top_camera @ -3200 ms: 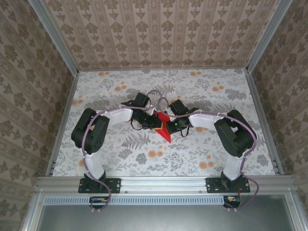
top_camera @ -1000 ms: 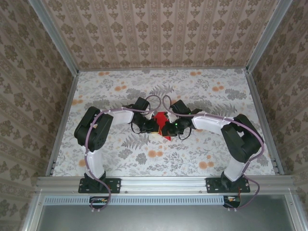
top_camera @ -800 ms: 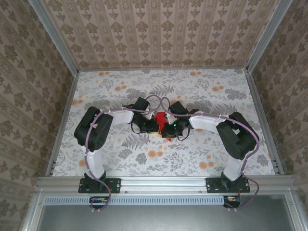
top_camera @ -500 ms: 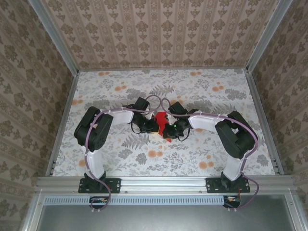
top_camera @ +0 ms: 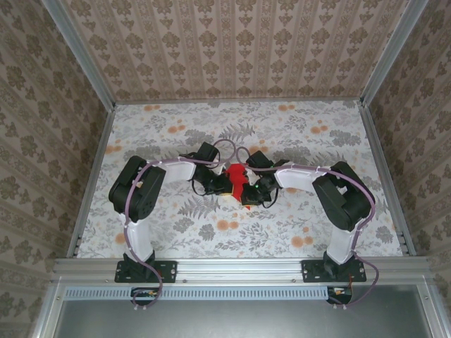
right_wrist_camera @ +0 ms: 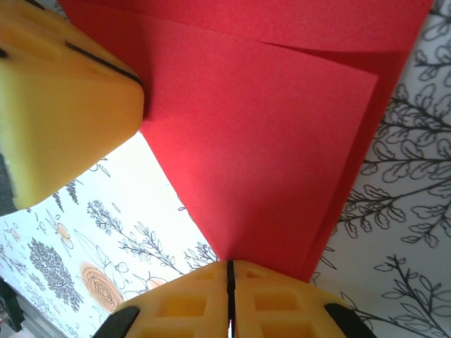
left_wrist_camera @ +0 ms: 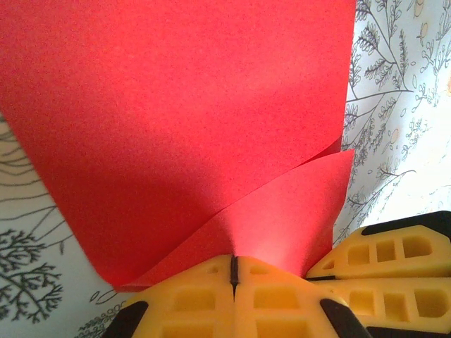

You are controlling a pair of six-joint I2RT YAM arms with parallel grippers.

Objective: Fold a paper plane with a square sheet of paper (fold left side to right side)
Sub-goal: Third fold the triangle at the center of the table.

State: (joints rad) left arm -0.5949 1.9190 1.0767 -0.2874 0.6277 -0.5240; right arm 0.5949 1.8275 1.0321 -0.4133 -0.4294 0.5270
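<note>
Compared with 3.2 seconds ago, the red paper (top_camera: 237,176) looks smaller from above: then it was a wide pointed shape with a long tip toward the near edge, and now it shows as a narrow strip between the 2 wrists. The grippers have moved slightly farther apart since then. In the last second the elbow of the right arm (top_camera: 343,201) has moved a little inward, and the left arm has kept its pose.

The paper is near the middle of the table (top_camera: 296,134), over the flowered cloth. In the top view its long axis goes from far to near and leans slightly to the right at the near end, where a small red tip appears just beside the right gripper (top_camera: 249,192). The left gripper (top_camera: 224,184) is at its left side.

The top view gives the position of the paper, but its layers are too small to see there. In the left wrist view the left gripper (left_wrist_camera: 234,262) is closed on the paper (left_wrist_camera: 190,120), and a flap rises from the jaws over a large layer. In the right wrist view the right gripper (right_wrist_camera: 230,266) is closed on a corner of the paper (right_wrist_camera: 261,141); 2 layers with shifted edges are visible, and a finger of the left gripper (right_wrist_camera: 63,105) touches the paper's edge.
</note>
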